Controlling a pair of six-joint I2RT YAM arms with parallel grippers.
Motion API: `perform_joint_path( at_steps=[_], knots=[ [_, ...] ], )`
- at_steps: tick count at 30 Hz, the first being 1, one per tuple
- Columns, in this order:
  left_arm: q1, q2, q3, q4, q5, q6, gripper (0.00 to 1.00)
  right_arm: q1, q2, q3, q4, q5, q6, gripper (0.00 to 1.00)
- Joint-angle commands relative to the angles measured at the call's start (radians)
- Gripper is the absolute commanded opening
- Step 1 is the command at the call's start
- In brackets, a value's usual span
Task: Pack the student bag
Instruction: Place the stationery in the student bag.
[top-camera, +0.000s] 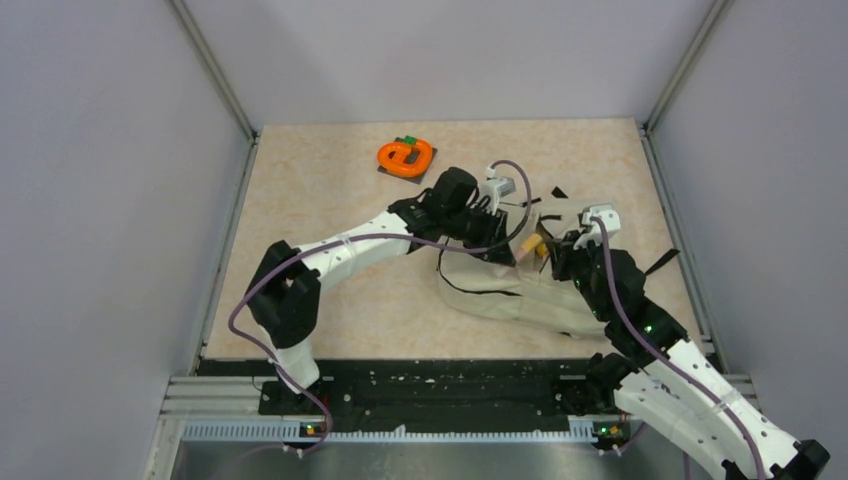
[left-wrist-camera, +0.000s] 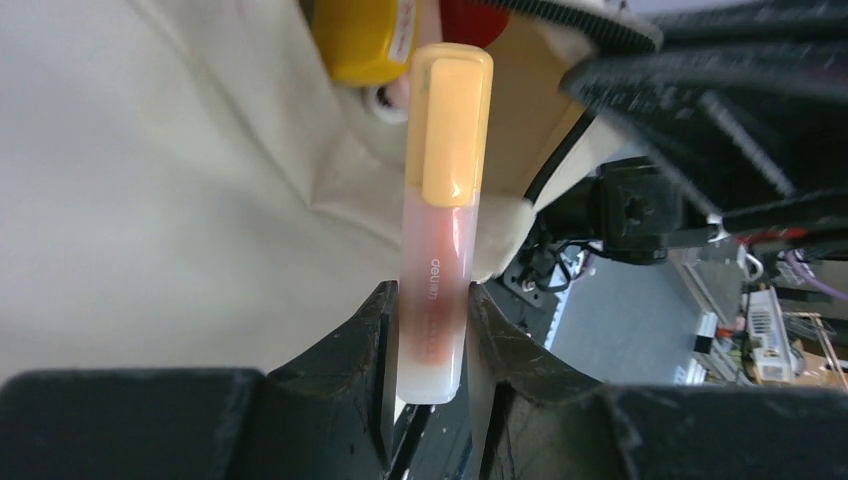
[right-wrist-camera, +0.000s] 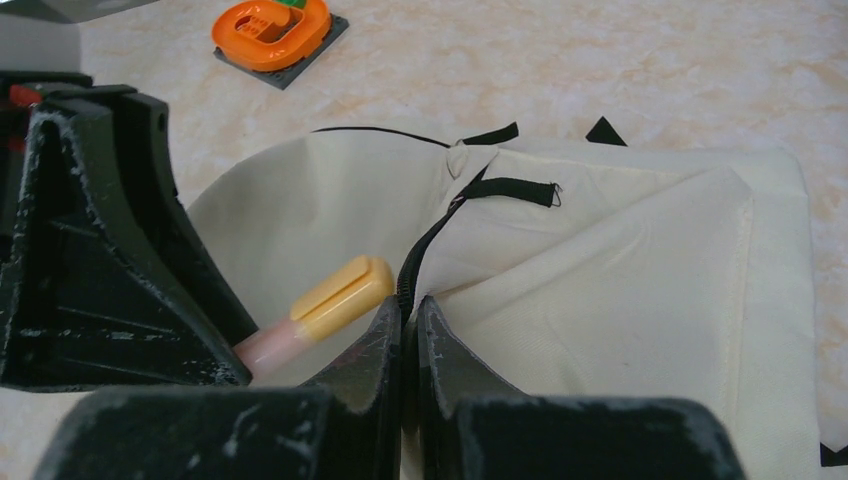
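At student bag (right-wrist-camera: 620, 260) mouth: left jaws clamped on orange-capped marker (left-wrist-camera: 440, 200), cap leading; right jaws pinched on zipper edge. Hold mouth open, push marker deep before release.

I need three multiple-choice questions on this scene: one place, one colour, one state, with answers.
1. Where is the orange toy?
A) on the table, apart from the student bag
B) inside the bag
C) on the bag

2. What colour is the cap of the marker?
A) blue
B) green
C) yellow-orange

3. What is the state of the left gripper?
A) wide open, empty
B) shut on the marker
C) shut on a strap

Answers:
1 A, the top view shows it on bare table.
2 C, the left wrist view shows the cap.
3 B, its fingers press the marker's sides.
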Motion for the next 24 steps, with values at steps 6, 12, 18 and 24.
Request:
perform_joint_path(
  at_steps=[6, 12, 18, 24],
  knots=[
    [-0.007, 0.179, 0.232, -0.056, 0.147, -0.028, 0.02, 0.002, -0.002, 0.055, 0.082, -0.104, 0.024, 0.00],
    [-0.008, 0.235, 0.259, 0.024, 0.112, -0.126, 0.00, 0.002, -0.001, 0.049, 0.087, -0.118, 0.022, 0.00],
    [-0.030, 0.244, 0.156, 0.413, 0.002, -0.393, 0.00, 0.002, -0.004, 0.018, 0.106, -0.109, 0.043, 0.00],
    [-0.077, 0.273, 0.086, 0.570, -0.091, -0.503, 0.00, 0.002, -0.002, 0.004, 0.099, -0.090, 0.054, 0.00]
  ],
)
